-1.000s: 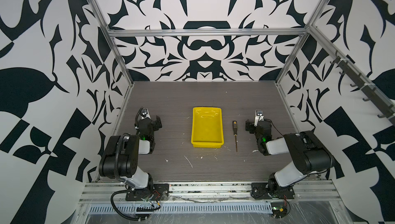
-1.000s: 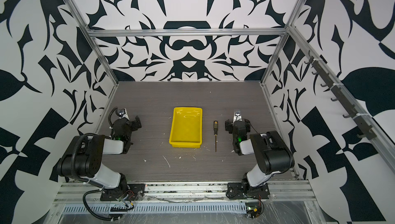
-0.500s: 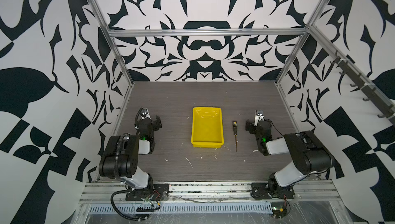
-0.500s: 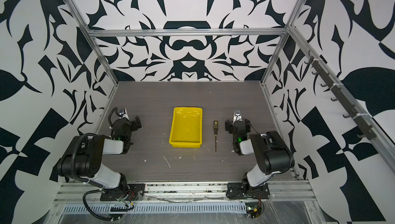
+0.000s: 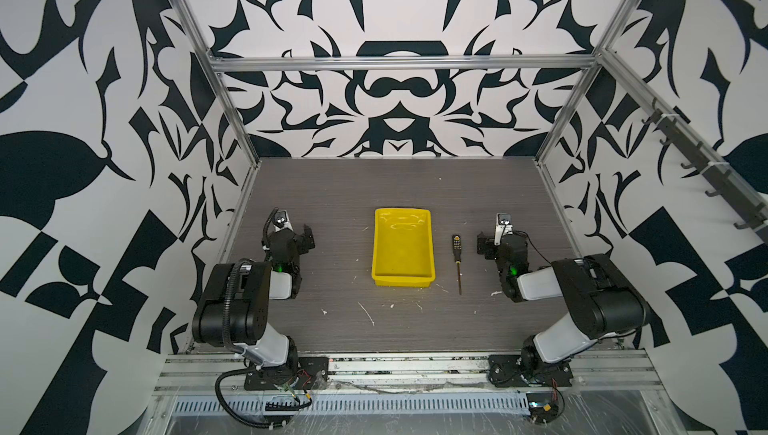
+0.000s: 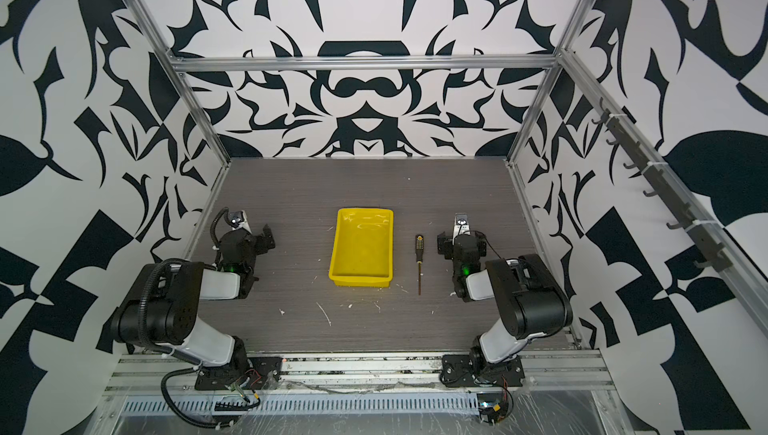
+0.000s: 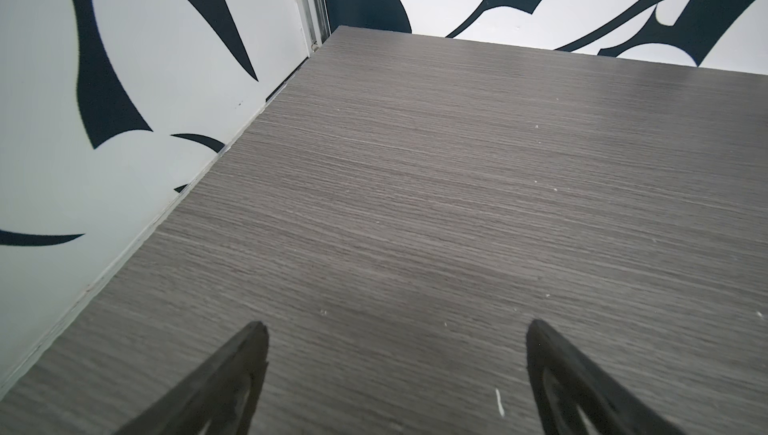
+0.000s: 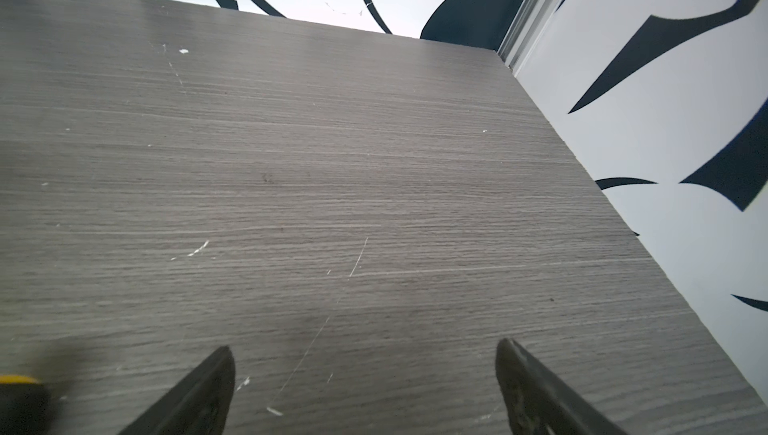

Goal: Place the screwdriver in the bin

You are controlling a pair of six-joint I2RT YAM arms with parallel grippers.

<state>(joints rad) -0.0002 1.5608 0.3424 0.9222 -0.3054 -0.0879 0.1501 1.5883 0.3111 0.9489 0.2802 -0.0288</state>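
Lying beside glossy yellow bin [image 5: 402,281], slim black-handled screwdriver [image 5: 457,256]; left gripper [image 7: 397,324], right gripper [image 8: 365,343] splayed, empty.

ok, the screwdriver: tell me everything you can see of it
The screwdriver is slim, with a black handle bearing small yellow marks and a long, thin, dark shaft. It lies flat on the table, handle at the far end, tip nearest the camera, alongside the bin but apart from it. Nothing grips it; the right gripper stands open nearby.
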